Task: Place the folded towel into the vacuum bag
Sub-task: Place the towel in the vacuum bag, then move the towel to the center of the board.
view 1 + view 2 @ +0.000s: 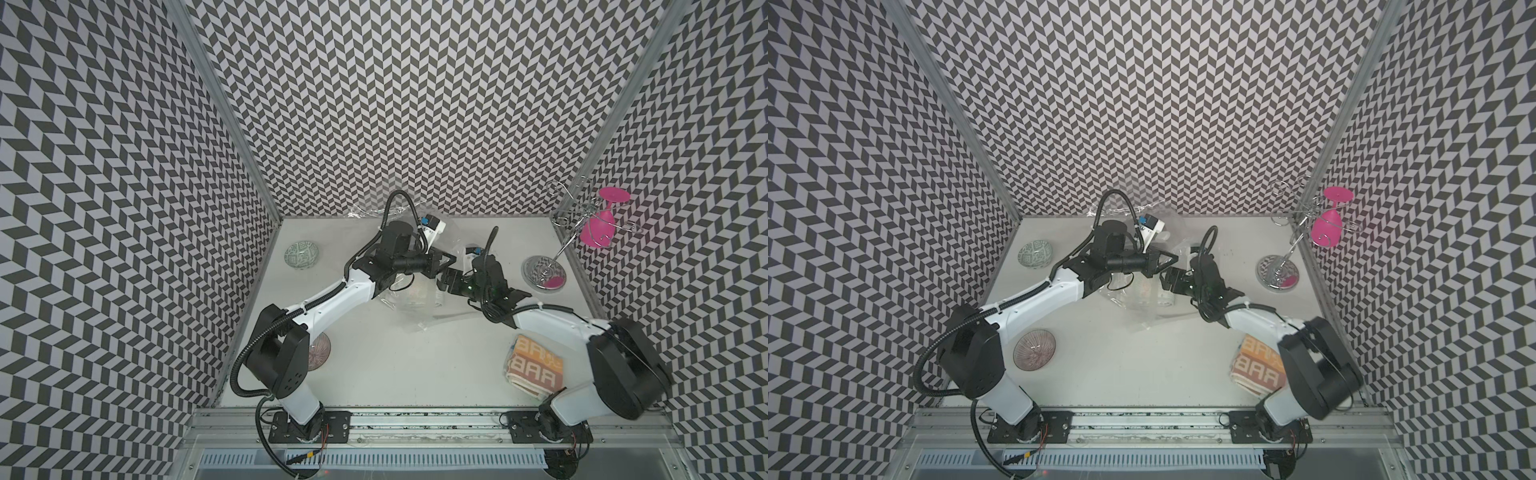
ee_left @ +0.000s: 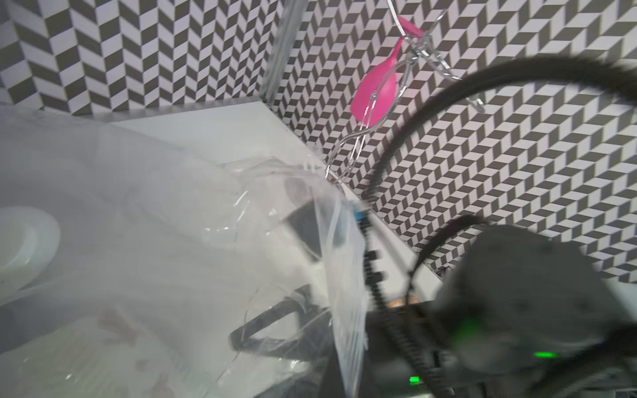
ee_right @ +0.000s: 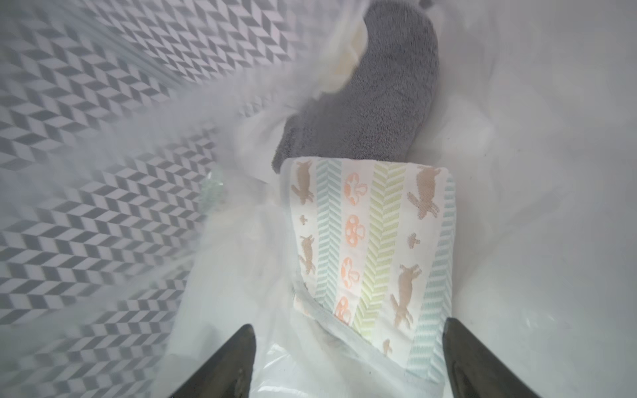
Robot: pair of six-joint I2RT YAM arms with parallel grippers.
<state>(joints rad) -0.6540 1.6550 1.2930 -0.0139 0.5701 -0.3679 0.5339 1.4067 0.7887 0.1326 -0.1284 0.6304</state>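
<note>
Inside the mouth of the vacuum bag [image 1: 409,309], a clear, crinkled sack lying at the middle of the table, the right gripper [image 1: 441,285] stands with its jaws spread wide and holds nothing. In the right wrist view its two dark fingers [image 3: 238,365] flank the near end of the folded towel [image 3: 372,262], a pale cloth woven with foxes, mushrooms and chevron stripes. The towel lies flat inside the bag, just ahead of the fingertips and between their lines, with plastic film wrinkled along one side. Deeper in the bag, touching the far end of that towel, lies a grey towel [image 3: 372,86]. Over the bag's mouth the left gripper [image 1: 448,260] is closed, apparently pinching the upper film and lifting it; in the left wrist view the film drapes across the fingers [image 2: 272,330], so the pinch itself is blurred. Well apart from the bag, toward the right arm's base, an orange lettered towel [image 1: 534,370] lies folded on the table [image 1: 395,374].
</note>
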